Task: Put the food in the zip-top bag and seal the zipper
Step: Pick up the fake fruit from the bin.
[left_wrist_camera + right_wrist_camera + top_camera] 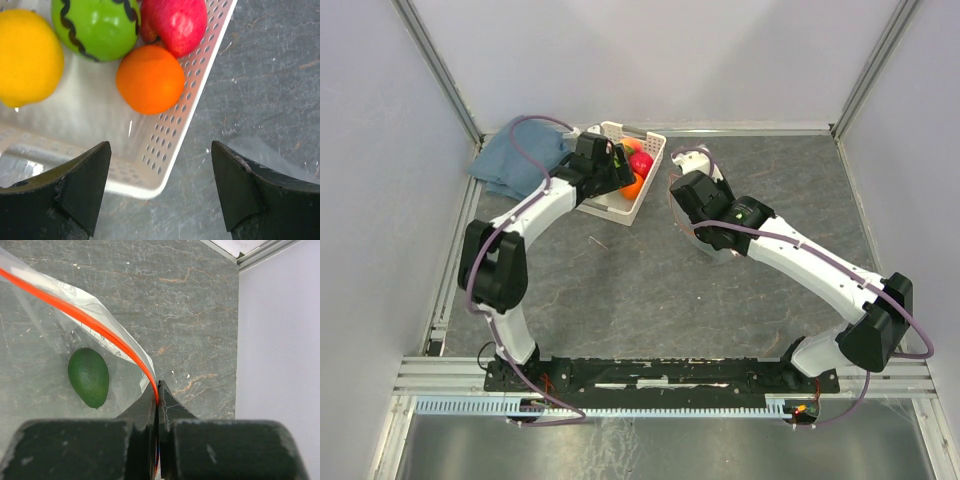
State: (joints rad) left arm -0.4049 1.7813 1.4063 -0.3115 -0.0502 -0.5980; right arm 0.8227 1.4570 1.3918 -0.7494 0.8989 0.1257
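My left gripper [160,187] is open and empty, hovering over the near corner of the white slotted basket [165,145]. In the basket lie an orange fruit [150,79], a red-pink fruit [175,22], a bright green fruit with a dark wavy line [95,25] and a yellow fruit [27,57]. My right gripper [158,390] is shut on the orange-red zipper [100,330] of the clear zip-top bag [60,315]. A dark green fruit [88,377] lies inside the bag. In the top view the left gripper [620,172] is at the basket [645,200] and the right gripper [682,195] is beside it.
A blue folded cloth [515,160] lies at the back left, behind the left arm. A small thin pale vein marks the grey table in front of the basket. Metal frame rails and pale walls close in the table on three sides.
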